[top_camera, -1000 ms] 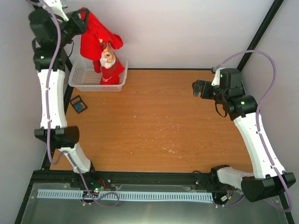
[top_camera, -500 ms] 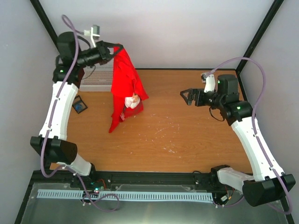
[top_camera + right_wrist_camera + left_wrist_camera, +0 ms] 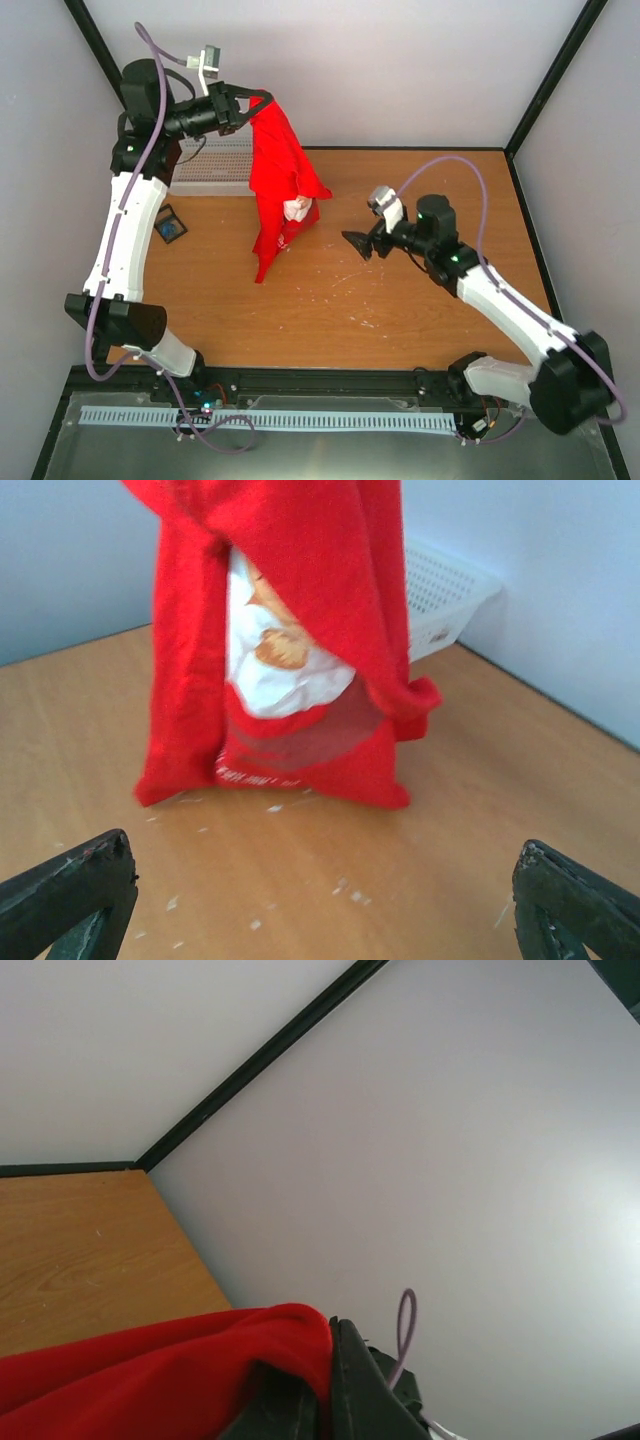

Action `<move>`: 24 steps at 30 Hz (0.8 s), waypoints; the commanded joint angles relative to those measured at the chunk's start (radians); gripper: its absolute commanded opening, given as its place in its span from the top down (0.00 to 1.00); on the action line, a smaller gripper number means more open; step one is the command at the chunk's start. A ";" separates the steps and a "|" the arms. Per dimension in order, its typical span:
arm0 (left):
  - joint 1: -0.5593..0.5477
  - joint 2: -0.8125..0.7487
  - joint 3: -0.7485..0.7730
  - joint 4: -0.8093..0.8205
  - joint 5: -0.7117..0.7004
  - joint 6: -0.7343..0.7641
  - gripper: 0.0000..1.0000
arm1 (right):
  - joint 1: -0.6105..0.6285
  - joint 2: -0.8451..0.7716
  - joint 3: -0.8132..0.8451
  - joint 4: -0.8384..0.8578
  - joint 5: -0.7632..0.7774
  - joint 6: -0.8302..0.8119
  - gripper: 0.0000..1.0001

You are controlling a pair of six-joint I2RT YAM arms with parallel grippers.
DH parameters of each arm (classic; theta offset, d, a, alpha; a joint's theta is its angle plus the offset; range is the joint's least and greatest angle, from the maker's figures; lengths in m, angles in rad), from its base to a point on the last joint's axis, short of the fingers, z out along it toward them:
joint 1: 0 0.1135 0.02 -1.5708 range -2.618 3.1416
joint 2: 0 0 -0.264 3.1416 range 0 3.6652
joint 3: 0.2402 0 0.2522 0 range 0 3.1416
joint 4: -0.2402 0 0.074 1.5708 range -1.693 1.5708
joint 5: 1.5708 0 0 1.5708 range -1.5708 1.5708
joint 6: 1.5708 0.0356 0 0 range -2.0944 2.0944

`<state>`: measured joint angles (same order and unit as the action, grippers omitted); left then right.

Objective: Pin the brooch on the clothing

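T-shirt point(image 3: 280, 190): soft red cloth, matt, hanging in limp folds. Its print point(image 3: 270, 670) looks smoother, white and brown. Table point(image 3: 250, 310): wood-grain top, smooth, low sheen, flecked with white scuffs. Basket point(image 3: 215, 165): white plastic mesh. Right fingers point(image 3: 70, 895): dark, matt, worn rough at the edges. Arm shells point(image 3: 125, 225): smooth white plastic, black joints semi-gloss. Cable point(image 3: 405, 1322): smooth lilac sheath. Walls point(image 3: 400, 60): matt pale grey.
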<state>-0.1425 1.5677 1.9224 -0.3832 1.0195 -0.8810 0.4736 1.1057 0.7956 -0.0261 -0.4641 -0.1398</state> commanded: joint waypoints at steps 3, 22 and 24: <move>-0.005 -0.064 0.043 -0.065 0.020 0.027 0.99 | 0.053 0.269 0.146 0.283 -0.025 -0.222 0.00; -0.005 -0.279 0.095 -0.279 -0.229 0.306 0.93 | 0.056 0.092 0.612 -0.131 0.022 -0.239 0.97; -0.004 -0.329 0.064 -0.230 -0.216 0.338 0.93 | 0.056 0.041 0.721 -0.268 -0.051 -0.228 0.97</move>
<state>-0.1421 1.3445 1.9816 -0.6628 0.8516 -0.6621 0.5278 1.2778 1.3212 -0.0174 -0.4179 -0.3477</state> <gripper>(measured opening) 0.072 0.028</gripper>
